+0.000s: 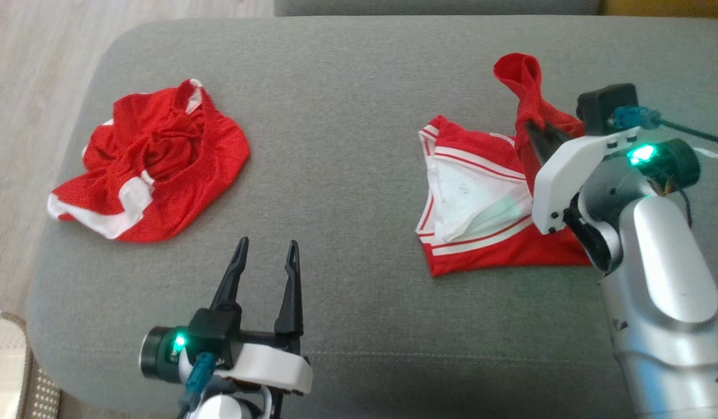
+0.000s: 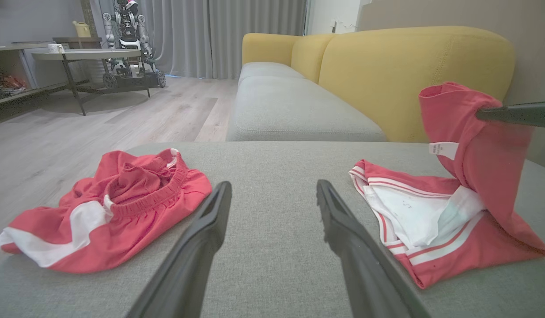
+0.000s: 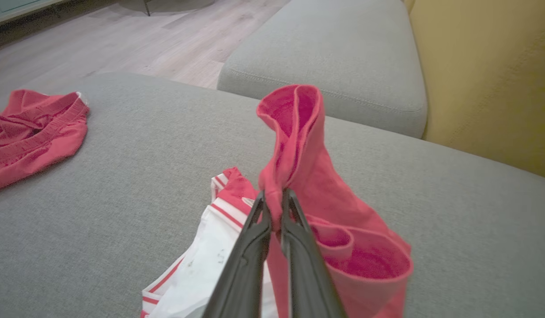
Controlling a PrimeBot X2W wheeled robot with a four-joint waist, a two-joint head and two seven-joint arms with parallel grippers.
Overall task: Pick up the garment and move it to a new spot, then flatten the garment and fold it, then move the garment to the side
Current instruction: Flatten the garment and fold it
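- While the right claw (image 3: 274, 196) stands pressed together on a red fold of the striped garment (image 1: 481, 256), pinching it, the folding step of the task looks to be in hand.
- The pinched fold rises in a peak above the grey cushion (image 1: 347, 116). The rest of the garment, white inner panel and red-white stripes showing, lies flat and partly folded on the cushion's right part.
- Left claw (image 1: 267, 247): fingers spread wide, holding nothing, low over bare cushion near the front edge, between the 2 garments.
- A 2nd red garment (image 1: 155, 163) with white bands lies bunched on the cushion's left part, well apart from the striped one, with no claw touching it.
- Judgement: the grip takes 1 point only, and most of the cloth stays on the cushion. The garment is already laid flat, and the folding is under way.
- Next move, as I judge it: lay the pinched fold down with the right claw, then press the garment flat where it lies. The pinch must hold on thin cloth.
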